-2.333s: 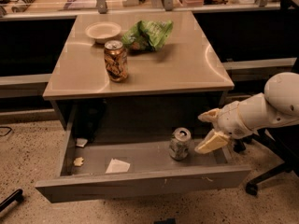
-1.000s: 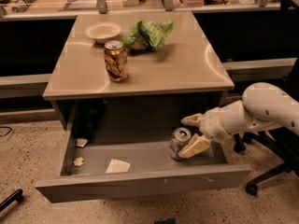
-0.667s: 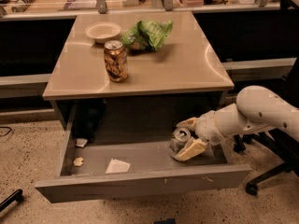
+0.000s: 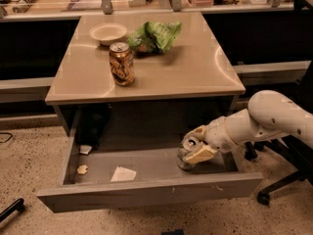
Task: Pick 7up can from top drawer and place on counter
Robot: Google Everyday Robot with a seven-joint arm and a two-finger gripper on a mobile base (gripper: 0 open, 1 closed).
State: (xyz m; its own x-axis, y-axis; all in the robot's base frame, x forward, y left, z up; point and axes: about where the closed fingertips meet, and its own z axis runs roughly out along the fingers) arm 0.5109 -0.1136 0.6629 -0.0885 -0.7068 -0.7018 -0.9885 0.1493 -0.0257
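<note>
Now | end effector (image 4: 196, 143) low in top drawer (image 4: 146, 190), set sideways round upright 7up can (image 4: 182, 160) below tabletop (image 4: 195, 67) front-right corner | clamped or loose: cannot tell | side-on reach likely dodges the overhang

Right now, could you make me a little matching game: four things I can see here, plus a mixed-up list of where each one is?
Things:
1. 7up can
2. brown-gold can
3. white bowl
4. tool

Places:
A. back left of the counter
B. upright in the top drawer, towards its right side
C. reaching into the drawer from the right, at the 7up can
D. upright on the counter, in front of the bowl

Pairs: 1-B, 2-D, 3-A, 4-C.
</note>
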